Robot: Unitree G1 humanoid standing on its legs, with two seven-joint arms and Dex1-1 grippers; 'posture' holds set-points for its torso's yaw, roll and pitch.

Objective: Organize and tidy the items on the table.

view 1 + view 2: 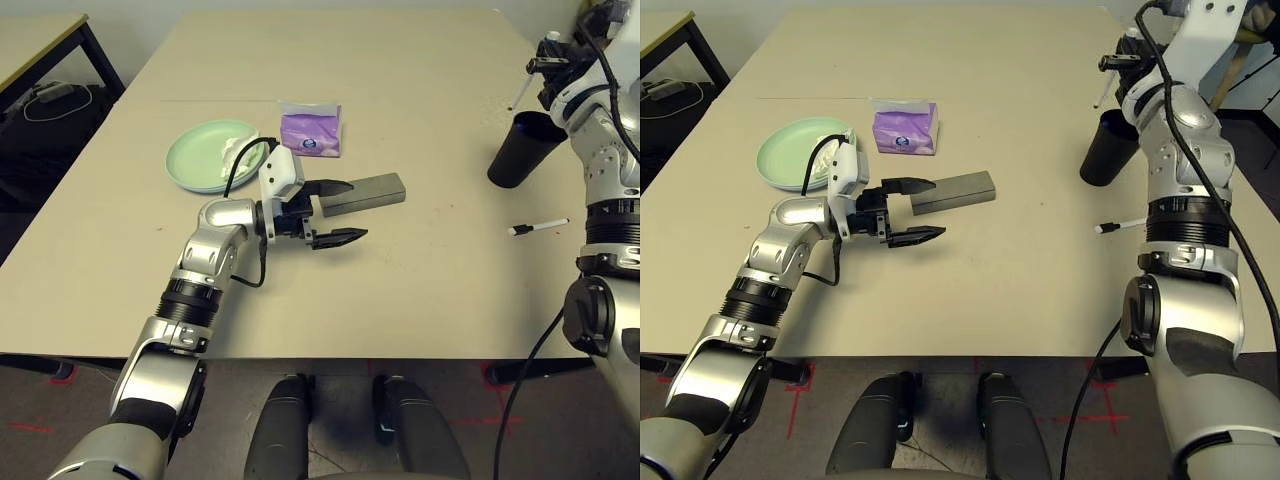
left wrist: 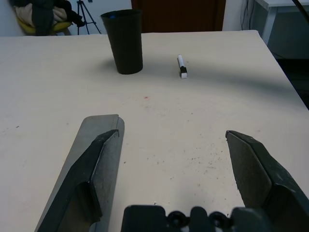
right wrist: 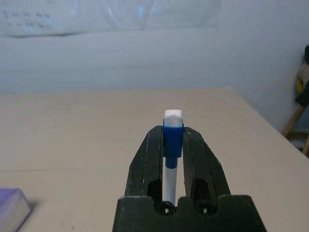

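Pen (image 3: 169,159) pinched in right hand (image 3: 172,133); left hand (image 1: 335,212) spread beside case (image 1: 365,192).

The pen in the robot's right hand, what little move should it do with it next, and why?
Probably ease the white pen over the mouth of the black cup and let go. The right gripper is shut on the pen, raised beside the upright cup. Another pen lies on the table.
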